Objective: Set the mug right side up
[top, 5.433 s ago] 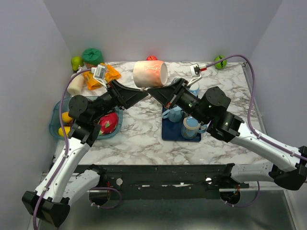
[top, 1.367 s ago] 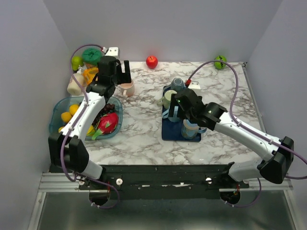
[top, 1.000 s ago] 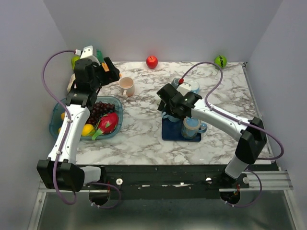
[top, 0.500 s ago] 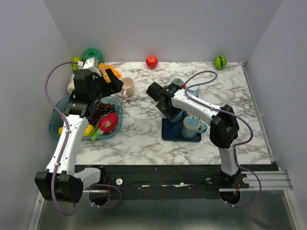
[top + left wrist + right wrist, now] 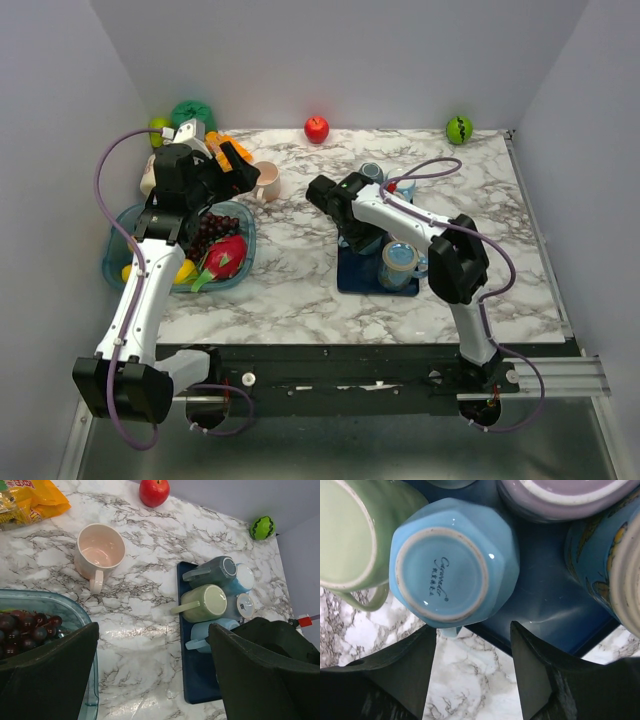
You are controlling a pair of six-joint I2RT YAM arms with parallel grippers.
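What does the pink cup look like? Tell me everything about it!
The pink mug is pale pink, smooth and shiny like glazed pottery, with a thick rim and one handle. It stands upright, mouth up, and looks empty inside. It sits on the marble table, its handle pointing toward the fruit tub without touching it. Only the table touches it. The left claw hangs open above, holding nothing.

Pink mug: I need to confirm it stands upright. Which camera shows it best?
Left wrist: the pink mug shows whole, mouth up, handle toward the camera. Top external shows it small and partly hidden. Right wrist misses it.
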